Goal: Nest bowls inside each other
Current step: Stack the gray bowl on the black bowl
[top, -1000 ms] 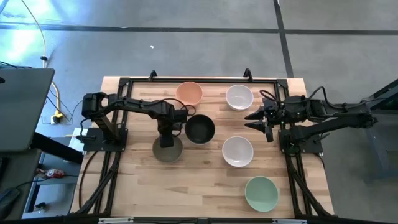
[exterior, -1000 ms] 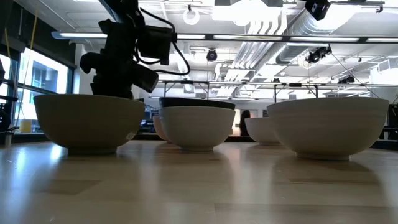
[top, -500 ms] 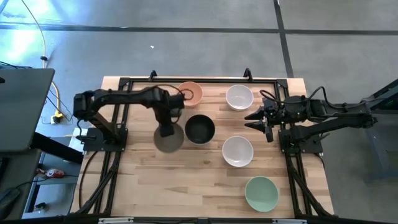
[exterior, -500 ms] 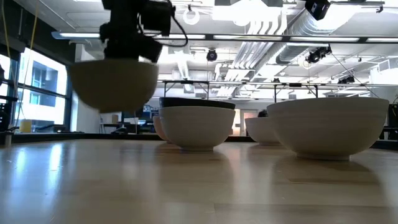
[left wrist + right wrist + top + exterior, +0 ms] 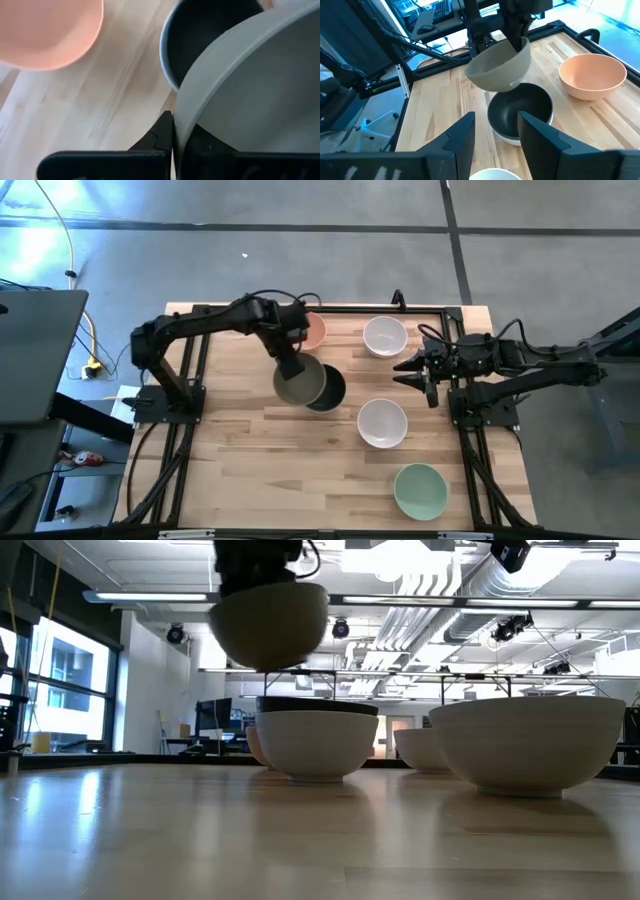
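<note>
**Olive-grey bowl carried over the black bowl**

We see the left gripper (image 5: 291,366), jaws clamped on the rim, has swung the olive-grey bowl (image 5: 298,382) higher, now overlapping the black bowl (image 5: 327,388). Farther right, the right gripper (image 5: 411,373) waits, jaws apart, unmoved.

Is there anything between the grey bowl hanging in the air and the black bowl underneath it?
Nothing: the low view shows open air between the olive-grey bowl, held up by the left pincer, and the black bowl sitting in a white bowl.
</note>
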`<action>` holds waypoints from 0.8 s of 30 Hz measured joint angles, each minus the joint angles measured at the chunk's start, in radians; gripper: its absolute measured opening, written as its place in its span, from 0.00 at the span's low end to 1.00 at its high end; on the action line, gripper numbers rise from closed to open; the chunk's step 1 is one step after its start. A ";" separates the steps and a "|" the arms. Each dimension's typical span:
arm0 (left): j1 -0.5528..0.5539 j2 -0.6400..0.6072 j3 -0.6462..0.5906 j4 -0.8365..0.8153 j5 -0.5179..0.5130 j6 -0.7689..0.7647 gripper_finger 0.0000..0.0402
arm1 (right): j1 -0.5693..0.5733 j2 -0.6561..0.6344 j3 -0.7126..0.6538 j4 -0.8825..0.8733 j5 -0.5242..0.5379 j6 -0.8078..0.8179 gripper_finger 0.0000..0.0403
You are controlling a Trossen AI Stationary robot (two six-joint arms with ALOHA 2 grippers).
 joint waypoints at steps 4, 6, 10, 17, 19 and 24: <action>-0.007 0.088 0.070 0.000 0.011 -0.011 0.00 | 0.000 0.000 0.000 0.000 0.000 0.000 0.35; -0.012 0.137 0.103 -0.001 0.014 -0.017 0.00 | 0.000 0.000 0.000 0.000 0.000 0.000 0.35; -0.017 0.222 0.170 -0.003 0.033 -0.015 0.00 | 0.000 0.000 0.000 0.000 -0.001 0.000 0.35; -0.018 0.332 0.268 -0.057 0.028 0.016 0.00 | 0.000 0.000 0.000 -0.002 -0.001 0.000 0.35; -0.018 0.349 0.272 -0.055 0.028 0.024 0.00 | 0.000 0.000 0.000 -0.004 -0.002 0.000 0.35; -0.016 0.384 0.272 -0.067 0.023 0.036 0.00 | 0.000 0.000 0.000 -0.006 -0.004 0.000 0.35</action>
